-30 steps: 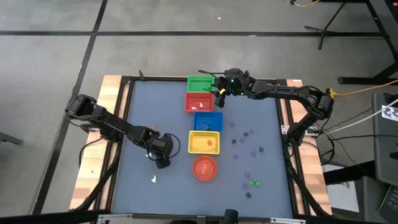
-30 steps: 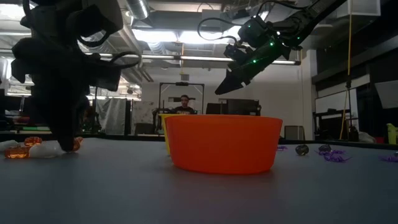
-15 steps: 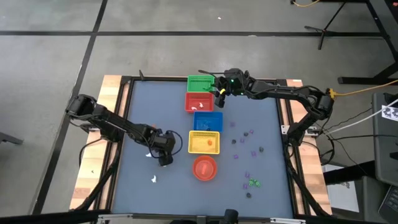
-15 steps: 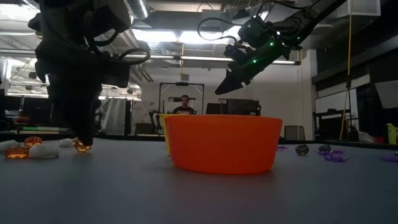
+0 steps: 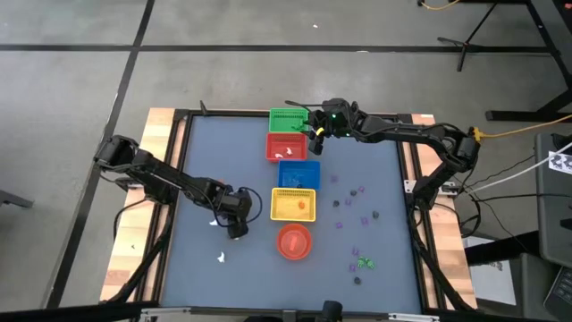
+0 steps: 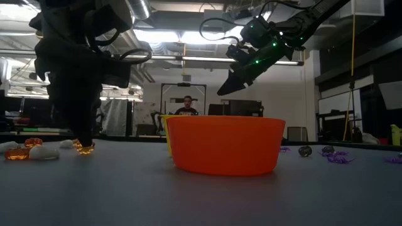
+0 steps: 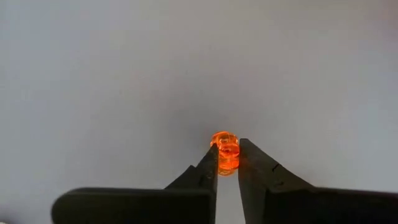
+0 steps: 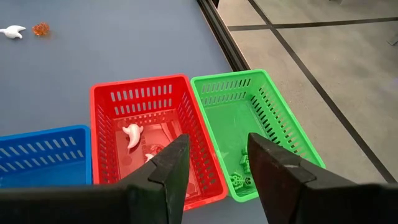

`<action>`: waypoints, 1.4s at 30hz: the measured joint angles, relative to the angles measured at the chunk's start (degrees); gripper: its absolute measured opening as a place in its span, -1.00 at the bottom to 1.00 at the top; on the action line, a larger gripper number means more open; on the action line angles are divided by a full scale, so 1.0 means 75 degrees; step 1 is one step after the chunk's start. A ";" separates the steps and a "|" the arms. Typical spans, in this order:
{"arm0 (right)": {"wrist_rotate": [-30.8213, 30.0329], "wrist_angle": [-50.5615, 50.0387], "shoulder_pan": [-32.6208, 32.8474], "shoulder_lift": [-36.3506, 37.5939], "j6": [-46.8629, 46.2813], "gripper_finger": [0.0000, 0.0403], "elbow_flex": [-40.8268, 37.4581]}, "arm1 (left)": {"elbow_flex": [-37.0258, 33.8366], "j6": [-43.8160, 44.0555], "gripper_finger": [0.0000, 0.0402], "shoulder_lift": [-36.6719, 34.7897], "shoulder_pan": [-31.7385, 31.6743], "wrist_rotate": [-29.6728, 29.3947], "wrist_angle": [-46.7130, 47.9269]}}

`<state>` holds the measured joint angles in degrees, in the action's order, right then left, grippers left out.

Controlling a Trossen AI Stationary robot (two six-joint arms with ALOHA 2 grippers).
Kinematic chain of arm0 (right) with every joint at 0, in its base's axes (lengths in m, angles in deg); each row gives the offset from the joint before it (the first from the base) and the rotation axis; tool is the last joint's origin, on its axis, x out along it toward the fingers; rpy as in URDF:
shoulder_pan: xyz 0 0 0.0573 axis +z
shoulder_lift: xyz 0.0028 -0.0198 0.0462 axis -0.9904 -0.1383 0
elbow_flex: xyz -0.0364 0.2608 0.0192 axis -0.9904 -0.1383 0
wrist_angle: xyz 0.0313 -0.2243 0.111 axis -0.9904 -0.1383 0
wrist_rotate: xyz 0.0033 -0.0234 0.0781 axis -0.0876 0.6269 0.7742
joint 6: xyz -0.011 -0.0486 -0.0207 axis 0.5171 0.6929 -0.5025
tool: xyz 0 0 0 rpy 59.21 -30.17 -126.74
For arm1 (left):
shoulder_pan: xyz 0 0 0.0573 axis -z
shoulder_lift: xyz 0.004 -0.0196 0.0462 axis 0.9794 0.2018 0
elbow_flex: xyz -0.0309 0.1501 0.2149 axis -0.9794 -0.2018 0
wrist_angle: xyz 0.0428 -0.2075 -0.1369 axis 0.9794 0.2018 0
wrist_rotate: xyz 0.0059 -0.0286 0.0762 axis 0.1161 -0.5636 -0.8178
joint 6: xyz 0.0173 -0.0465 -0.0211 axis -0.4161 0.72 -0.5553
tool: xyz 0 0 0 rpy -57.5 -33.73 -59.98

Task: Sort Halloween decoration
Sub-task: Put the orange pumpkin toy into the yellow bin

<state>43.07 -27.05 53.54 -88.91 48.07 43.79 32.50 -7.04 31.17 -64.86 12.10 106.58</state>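
Observation:
My left gripper [image 5: 237, 231] stands at the table's near left, pointing down, shut on a tiny orange trinket [image 7: 225, 148] of the Halloween decoration, which also shows in the low view [image 6: 85, 148]. My right gripper [image 8: 216, 158] hangs open above the red basket [image 8: 149, 134] and the green basket [image 8: 255, 118] at the far side, with nothing between its fingers. A white trinket [image 8: 132, 134] lies in the red basket. White and orange trinkets [image 6: 34, 152] lie on the table beside my left gripper. Purple and dark trinkets [image 5: 362, 215] lie scattered at the right. My left gripper pinches the orange trinket's two opposite sides [image 7: 219, 153] between its two fingertips, only at their free ends. The fingers come steeply from above. The trinket sits at table level [image 6: 85, 149]; whether it is lifted clear, I cannot tell.
Green [image 5: 286, 119], red [image 5: 286, 147], blue [image 5: 298, 173] and yellow [image 5: 293, 205] baskets stand in a row down the middle, with a round orange bowl [image 5: 294, 241] at the near end. A white trinket [image 5: 221, 258] lies near the front left. A person sits far behind the table [image 6: 186, 105].
My left gripper has shifted a little toward the orange bowl, from beside the orange trinket to right over it, its tips now on the trinket.

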 joint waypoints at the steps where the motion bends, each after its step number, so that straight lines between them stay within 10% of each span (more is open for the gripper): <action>1: 0.0000 0.0000 -0.0001 0.0000 0.0000 -0.20 0.0000 | 0.0006 0.0000 -0.92 0.0000 0.0001 0.0000 -0.0001; 28: 0.0000 0.0000 0.0000 0.0000 0.0001 -0.20 0.0000 | 0.0523 -0.0288 -0.92 0.0032 -0.0068 -0.0092 -0.0161; 42: -0.0003 -0.0003 0.0000 0.0000 0.0006 -0.20 0.0000 | 0.2096 -0.3065 -0.92 0.0023 -0.1436 -0.0302 -0.0106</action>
<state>43.05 -27.08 53.54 -88.91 48.11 43.79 48.22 -30.02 31.34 -75.63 9.84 105.79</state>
